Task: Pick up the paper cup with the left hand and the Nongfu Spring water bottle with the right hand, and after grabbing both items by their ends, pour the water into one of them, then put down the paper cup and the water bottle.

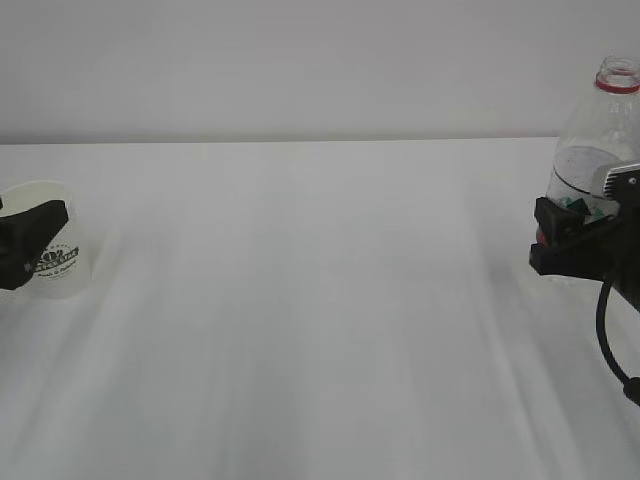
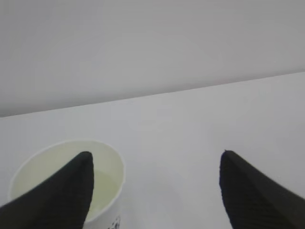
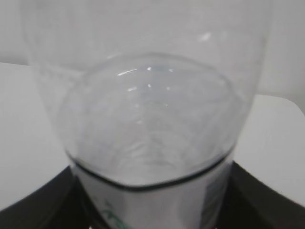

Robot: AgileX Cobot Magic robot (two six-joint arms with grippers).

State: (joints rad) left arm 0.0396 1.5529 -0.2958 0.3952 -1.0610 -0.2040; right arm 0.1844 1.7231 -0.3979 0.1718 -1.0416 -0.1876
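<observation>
Two grippers, both cut off at the frame edges. Left hand (image 1: 25, 245): jaws spread wide, one finger (image 2: 71, 191) over the rim of the paper cup (image 1: 55, 245), not clamped; cup stands far left, green logo unreadable. Right hand (image 1: 575, 240): jaws around the Nongfu Spring water bottle (image 1: 595, 150), far right; label mostly hidden; actual clamping unclear.

We see a plain white table (image 1: 320, 330) filling the lower part of the exterior view. Directly behind the table's far edge rises a pale grey wall (image 1: 300, 60), bare and evenly lit above the table.
</observation>
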